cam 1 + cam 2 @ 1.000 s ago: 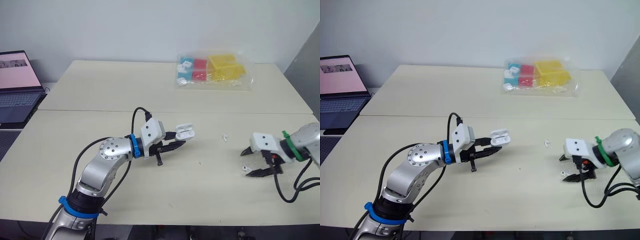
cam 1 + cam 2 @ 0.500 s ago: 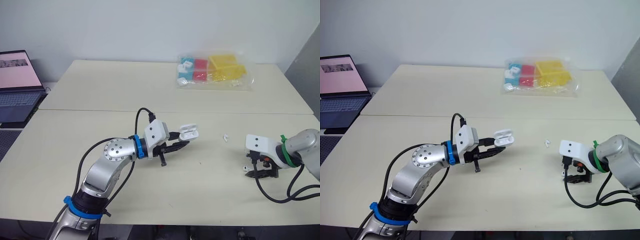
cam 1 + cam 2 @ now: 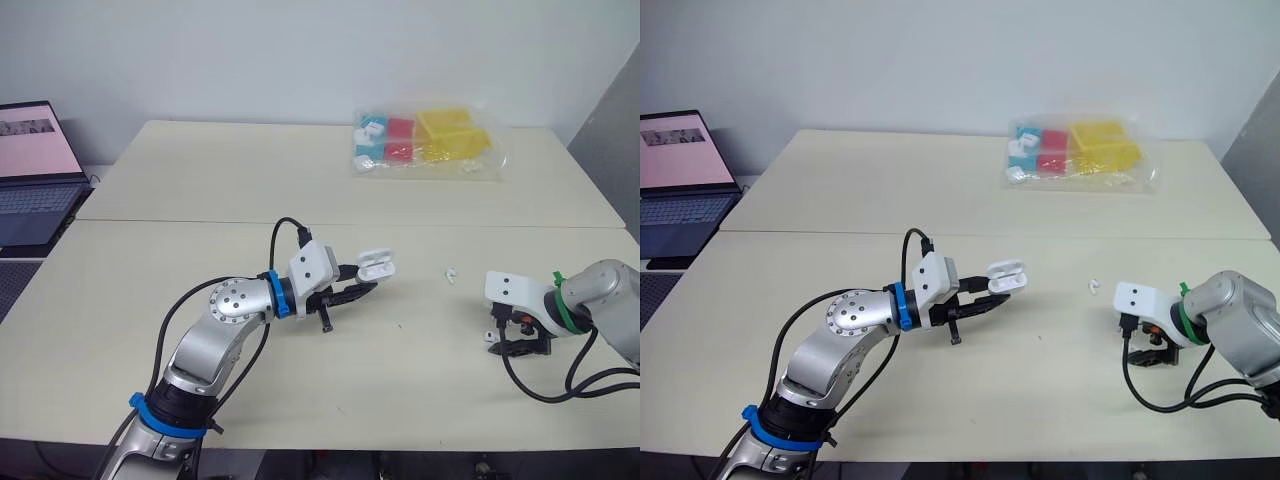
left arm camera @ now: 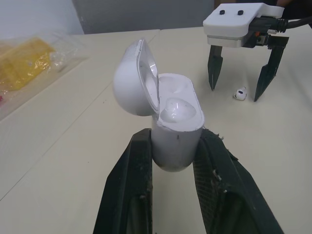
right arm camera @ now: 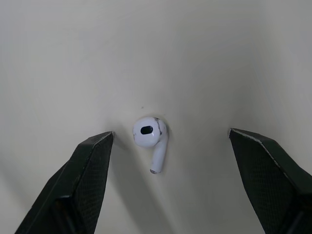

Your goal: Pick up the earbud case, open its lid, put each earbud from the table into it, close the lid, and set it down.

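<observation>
The white earbud case (image 4: pixel 175 126) has its lid tipped open, and my left gripper (image 3: pixel 362 287) is shut on its body, holding it above the middle of the table (image 3: pixel 200 180). One white earbud (image 5: pixel 150 134) lies on the table at the right. My right gripper (image 5: pixel 170 131) points down over it, open, with a finger on each side and not touching it. The left wrist view also shows that right gripper (image 4: pixel 239 92) straddling the earbud (image 4: pixel 239 93). A second earbud (image 3: pixel 451 272) lies on the table between the two grippers.
A clear plastic bag of yellow, red and blue blocks (image 3: pixel 425 140) rests at the back of the table. An open laptop (image 3: pixel 30 170) stands on a lower surface at the far left. A seam (image 3: pixel 150 221) crosses the table.
My right gripper has swung in and turned to point down over the right earbud. The left gripper with the open case has shifted slightly to the right.
</observation>
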Controlling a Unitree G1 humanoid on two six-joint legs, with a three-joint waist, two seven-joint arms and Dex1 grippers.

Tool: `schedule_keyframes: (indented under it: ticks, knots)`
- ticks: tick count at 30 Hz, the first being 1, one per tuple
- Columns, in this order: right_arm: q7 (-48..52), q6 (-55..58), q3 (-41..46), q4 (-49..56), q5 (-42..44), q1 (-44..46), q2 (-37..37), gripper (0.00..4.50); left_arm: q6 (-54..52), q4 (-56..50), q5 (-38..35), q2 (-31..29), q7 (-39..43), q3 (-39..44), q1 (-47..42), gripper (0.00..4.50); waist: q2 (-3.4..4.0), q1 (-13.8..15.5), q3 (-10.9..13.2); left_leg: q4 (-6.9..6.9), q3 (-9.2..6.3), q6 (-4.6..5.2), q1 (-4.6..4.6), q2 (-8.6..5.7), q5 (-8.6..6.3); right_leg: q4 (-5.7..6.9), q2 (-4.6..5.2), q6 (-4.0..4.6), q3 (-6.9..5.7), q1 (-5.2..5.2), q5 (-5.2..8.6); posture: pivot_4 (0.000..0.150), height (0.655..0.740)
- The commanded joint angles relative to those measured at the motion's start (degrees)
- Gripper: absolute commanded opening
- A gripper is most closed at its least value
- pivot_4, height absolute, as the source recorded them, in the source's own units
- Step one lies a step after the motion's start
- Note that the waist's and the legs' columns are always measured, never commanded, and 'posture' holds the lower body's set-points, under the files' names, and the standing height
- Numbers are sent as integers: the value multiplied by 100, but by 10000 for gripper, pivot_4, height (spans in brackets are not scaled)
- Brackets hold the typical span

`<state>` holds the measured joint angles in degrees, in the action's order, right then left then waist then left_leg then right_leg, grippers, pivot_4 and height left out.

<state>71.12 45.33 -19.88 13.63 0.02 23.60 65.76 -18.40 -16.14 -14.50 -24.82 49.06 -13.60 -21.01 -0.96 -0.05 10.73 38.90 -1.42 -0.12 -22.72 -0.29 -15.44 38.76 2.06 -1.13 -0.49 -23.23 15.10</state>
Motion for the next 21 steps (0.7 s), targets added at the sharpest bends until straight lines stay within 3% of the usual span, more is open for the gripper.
schedule_keyframes:
  ticks: [1, 5, 12, 21]
  knots:
    - [17, -25, -55, 7, -73, 78, -32, 39269, 126, -127, 30, 53, -59, -27, -6, 7697, 0, 0, 0, 0, 0, 0, 0, 0, 0, 0, 0, 0, 0, 0, 0, 1500, 7400]
    - [32, 46, -76, 88, -75, 65, -66, 30648, 123, -116, 53, 77, -67, -38, -2, 7697, 0, 0, 0, 0, 0, 0, 1, 0, 0, 0, 0, 0, 1, 1, 0, 1500, 7400]
    - [146, 153, -145, 297, -59, 81, -69, 4503, 135, -78, 95, 76, -63, -95, 7, 7697, 0, 0, 0, 1, -1, 0, 1, 0, 0, 1, 0, 0, -1, 1, 0, 1500, 7400]
    - [304, -82, 181, 233, 85, 270, -10, 4257, 93, -54, 79, 64, -23, -84, -25, 7697, 0, -1, 0, 1, -2, 0, 1, 0, 0, 1, 0, 0, -1, 1, 0, 1500, 7400]
